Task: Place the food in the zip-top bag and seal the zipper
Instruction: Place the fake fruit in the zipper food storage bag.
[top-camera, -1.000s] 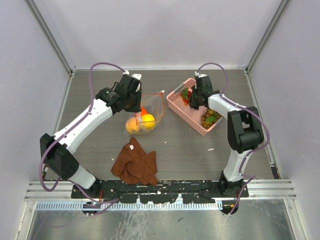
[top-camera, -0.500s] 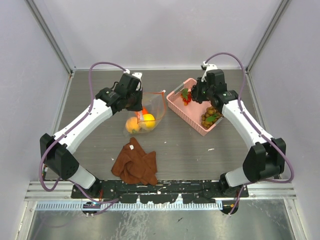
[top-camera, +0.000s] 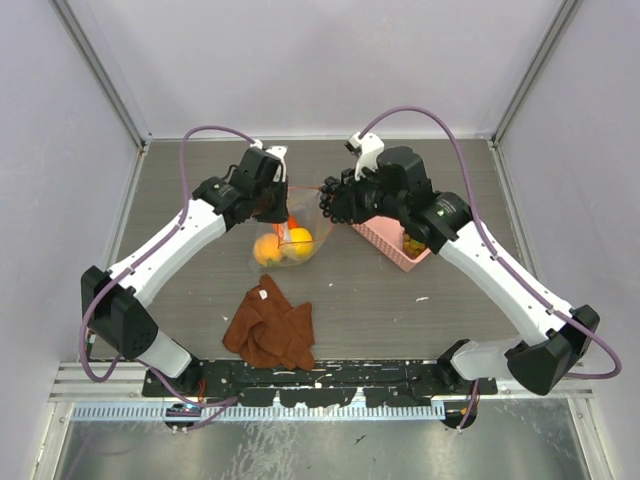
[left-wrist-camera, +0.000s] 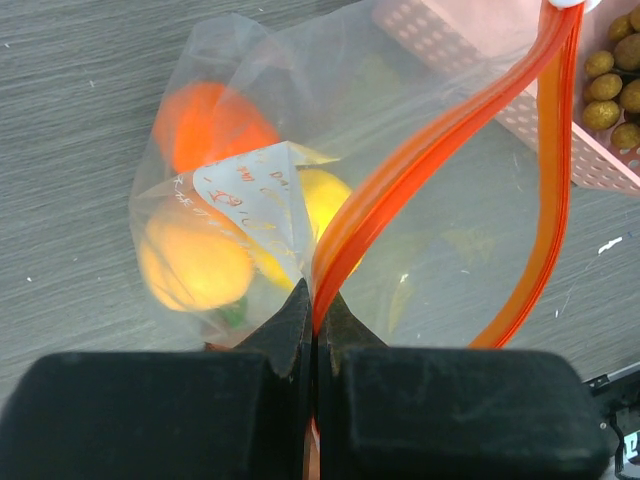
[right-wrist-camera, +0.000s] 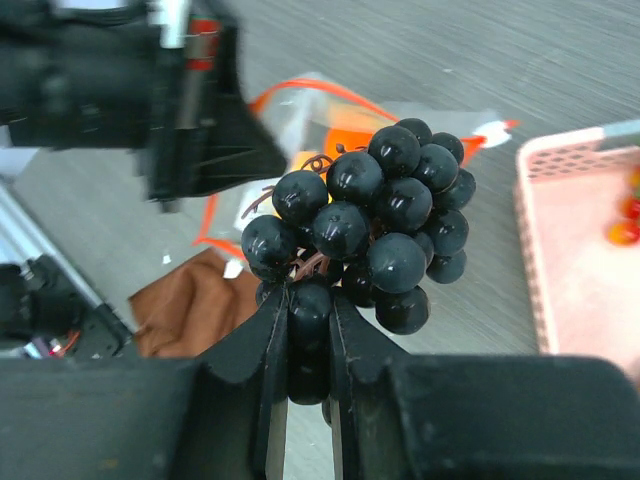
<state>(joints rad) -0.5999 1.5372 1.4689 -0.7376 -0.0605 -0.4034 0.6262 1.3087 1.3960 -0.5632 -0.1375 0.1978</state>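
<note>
One zip-top bag (left-wrist-camera: 440, 250), centre-left of table, mouth open. Inside: three fruits, one orange fruit (left-wrist-camera: 210, 125) and two yellow-orange ones (left-wrist-camera: 190, 262) (left-wrist-camera: 325, 200).
Left gripper (left-wrist-camera: 316, 300) pinched tight on the zipper (left-wrist-camera: 440, 140).
Right gripper (right-wrist-camera: 308, 300) narrow, clamping one bunch of dark purple grapes (right-wrist-camera: 375, 225), held aloft just right of the bag.
One pink basket (left-wrist-camera: 470, 40) farther right, holding one bunch of brownish-green grapes (left-wrist-camera: 610, 85).
One rust-brown cloth (top-camera: 270, 325), near side.

- The right fingers (right-wrist-camera: 262, 345) pinch the lowest berries of the dark purple grapes (right-wrist-camera: 375, 225), and the bunch bulges above and right of the tips.
- Beyond the grapes lies the zip-top bag (right-wrist-camera: 462, 124), its zipper (right-wrist-camera: 330, 90) arching.
- A pink basket (right-wrist-camera: 527, 230) sits to the right and a rust-brown cloth (right-wrist-camera: 190, 310) to the left, on the bench (right-wrist-camera: 480, 40).
</note>
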